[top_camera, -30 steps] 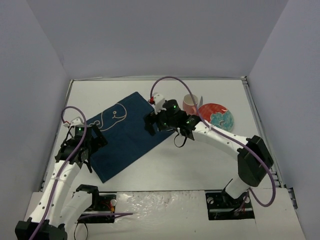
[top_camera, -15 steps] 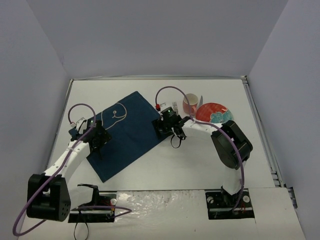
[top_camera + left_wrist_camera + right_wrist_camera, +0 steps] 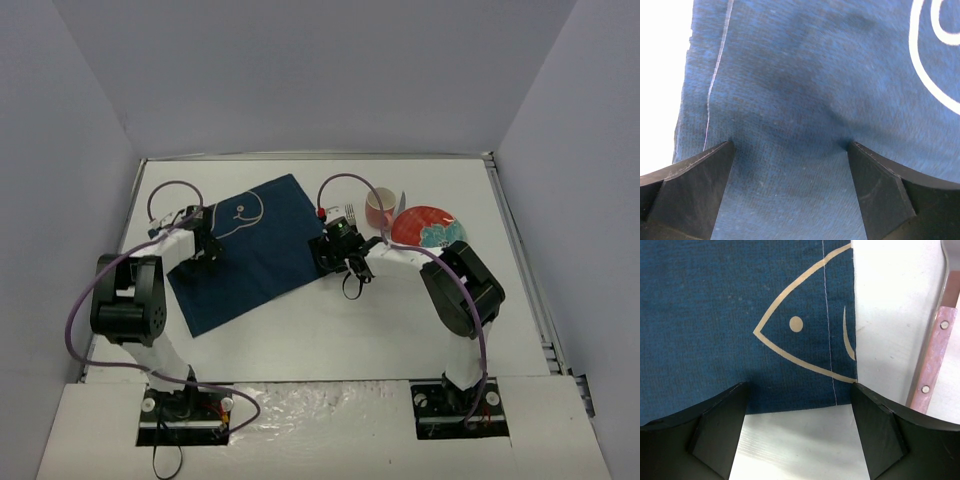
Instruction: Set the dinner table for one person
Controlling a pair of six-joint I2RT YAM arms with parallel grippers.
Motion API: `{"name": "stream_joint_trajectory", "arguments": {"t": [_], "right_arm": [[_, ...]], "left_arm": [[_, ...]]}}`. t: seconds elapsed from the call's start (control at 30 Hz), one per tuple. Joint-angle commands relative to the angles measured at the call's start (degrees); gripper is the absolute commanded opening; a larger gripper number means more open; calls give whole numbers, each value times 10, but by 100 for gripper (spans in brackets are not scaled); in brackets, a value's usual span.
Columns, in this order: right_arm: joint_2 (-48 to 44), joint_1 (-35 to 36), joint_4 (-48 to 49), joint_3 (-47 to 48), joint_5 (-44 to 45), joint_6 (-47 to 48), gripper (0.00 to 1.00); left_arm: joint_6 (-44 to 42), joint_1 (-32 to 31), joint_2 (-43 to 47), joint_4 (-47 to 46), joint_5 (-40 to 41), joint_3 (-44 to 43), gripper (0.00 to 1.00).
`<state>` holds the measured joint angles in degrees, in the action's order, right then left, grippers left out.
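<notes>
- The dinner table [image 3: 330, 330] is the broad white top with a thin metal edge that fills the overhead view. Both arm bases sit at its near edge.
- The print in view is on the dark blue placemat [image 3: 250, 262], which lies askew left of the middle. It shows a pale whale outline with a dot for an eye, and a stitched seam runs just inside the cloth's edge.
- The left gripper [image 3: 790, 150] has its jaws spread wide. Both tips are down on the cloth near the placemat's left edge, and the fabric puckers slightly between them.
- The right gripper [image 3: 797, 390] is also spread and holds nothing. It straddles the placemat's right corner, but I cannot tell whether its tips touch.
- At the far right stand a cup [image 3: 381, 208] and a red plate [image 3: 424, 228]. The right arm partly hides the plate, and its blue-green patch is too small to make out.
- A fork [image 3: 350, 213] lies just left of the cup.
- A pinkish riveted handle [image 3: 934, 357] is cut off at the edge of the right wrist view.
</notes>
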<state>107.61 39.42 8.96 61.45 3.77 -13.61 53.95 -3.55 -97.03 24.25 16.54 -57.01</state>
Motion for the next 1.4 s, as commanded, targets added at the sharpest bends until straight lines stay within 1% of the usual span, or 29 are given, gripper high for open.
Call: {"name": "stream_joint_trajectory", "arguments": {"t": [0.0, 0.07, 0.13, 0.23, 0.3, 0.37, 0.53, 0.67, 0.9, 1.0, 1.07, 1.2, 1.37], "right_arm": [[1, 4, 6, -3, -57, -41, 78], [11, 5, 13, 7, -68, -48, 79], [19, 8, 27, 21, -83, -58, 78], [37, 12, 56, 40, -113, -75, 79], [44, 15, 62, 56, -119, -81, 79], [52, 17, 63, 72, -123, -82, 79], [69, 28, 61, 116, -131, -99, 79], [87, 37, 62, 130, -135, -109, 79], [110, 40, 60, 135, -120, -117, 79], [109, 38, 55, 133, -105, -111, 80], [108, 37, 47, 133, -96, -107, 80], [99, 36, 29, 130, -76, -96, 80], [86, 37, 25, 121, -71, -87, 81]], "left_arm": [[-28, 31, -76, 12, -20, -73, 92], [-45, 48, -98, 18, -21, -102, 92], [-79, 63, -129, 22, -18, -148, 92], [-126, 71, -171, 36, -10, -212, 92], [-160, 73, -203, 41, -16, -250, 92], [-177, 75, -226, 45, -21, -282, 92], [-258, 79, -290, 103, -15, -418, 92], [-300, 89, -338, 133, -19, -485, 92], [-327, 107, -382, 149, -18, -532, 91], [-324, 117, -398, 158, -41, -549, 90], [-324, 120, -403, 170, -36, -563, 89], [-339, 122, -410, 186, -26, -587, 84], [-354, 128, -409, 186, -25, -596, 84]]}}
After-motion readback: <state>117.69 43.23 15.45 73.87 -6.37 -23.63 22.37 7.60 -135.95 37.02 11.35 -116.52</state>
